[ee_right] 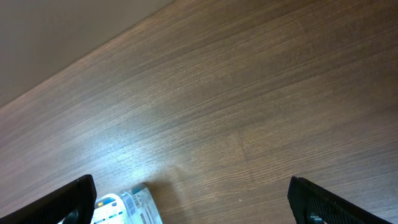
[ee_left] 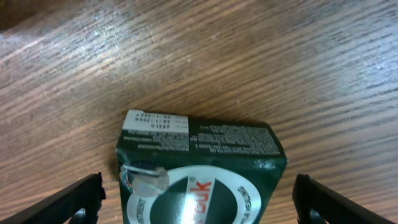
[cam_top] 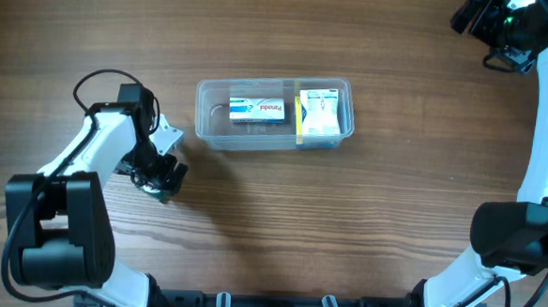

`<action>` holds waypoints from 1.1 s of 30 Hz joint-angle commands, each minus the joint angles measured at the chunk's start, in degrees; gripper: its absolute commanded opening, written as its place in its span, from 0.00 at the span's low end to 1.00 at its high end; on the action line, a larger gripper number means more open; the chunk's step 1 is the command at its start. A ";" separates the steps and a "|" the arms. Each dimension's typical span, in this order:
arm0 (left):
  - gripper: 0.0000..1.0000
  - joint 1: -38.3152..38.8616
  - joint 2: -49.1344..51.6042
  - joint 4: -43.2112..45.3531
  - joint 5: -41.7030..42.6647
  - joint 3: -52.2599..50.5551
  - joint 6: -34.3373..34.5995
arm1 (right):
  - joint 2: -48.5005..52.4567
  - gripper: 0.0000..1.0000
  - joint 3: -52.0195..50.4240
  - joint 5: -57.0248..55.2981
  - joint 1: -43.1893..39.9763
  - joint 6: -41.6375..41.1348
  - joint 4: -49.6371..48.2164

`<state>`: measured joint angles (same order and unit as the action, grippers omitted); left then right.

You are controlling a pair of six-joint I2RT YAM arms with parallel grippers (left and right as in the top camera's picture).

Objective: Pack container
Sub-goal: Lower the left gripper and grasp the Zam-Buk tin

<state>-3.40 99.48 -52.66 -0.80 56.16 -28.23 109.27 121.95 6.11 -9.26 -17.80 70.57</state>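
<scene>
The container point(cam_top: 274, 114), a clear plastic tub with rounded corners and a rim, is sitting near the middle of the table point(cam_top: 374, 225), close by the left gripper point(cam_top: 164, 180), on its far right side. That gripper is hanging wide open and holding nothing, its fingers point(ee_left: 74, 199) standing either side of a glossy dark green cardboard box point(ee_left: 199, 168) with a white printed label; the right gripper point(cam_top: 492, 19) is gaping empty at the table's far right corner. Inside the tub, a white-and-blue box point(cam_top: 258, 108) is showing a word like "Panadol", beside a white-and-yellow box point(cam_top: 319, 114).
</scene>
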 commanded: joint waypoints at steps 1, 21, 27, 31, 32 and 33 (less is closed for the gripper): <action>0.94 -0.37 0.85 0.85 -0.13 -0.02 -1.57 | 0.04 1.00 0.17 -0.72 0.28 -0.57 -0.02; 0.48 -0.35 0.85 3.89 8.09 -0.02 1.01 | 0.04 1.00 0.17 -0.74 0.28 -0.57 -0.02; 0.44 -0.35 0.83 5.07 9.11 0.00 6.32 | 0.04 1.00 0.17 -0.74 0.28 -0.59 -0.02; 0.40 -0.28 0.83 5.60 9.14 0.00 9.97 | 0.04 1.00 0.17 -0.74 0.28 -0.59 -0.02; 0.39 -0.24 0.83 5.70 9.11 0.00 10.93 | 0.04 1.00 0.17 -0.74 0.28 -0.59 -0.02; 0.38 -0.24 0.83 5.79 9.14 0.00 11.50 | 0.04 1.00 0.17 -0.74 0.28 -0.59 -0.02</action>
<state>-3.51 99.63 -47.86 4.43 56.40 -21.37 109.27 121.95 6.13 -9.26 -17.80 70.57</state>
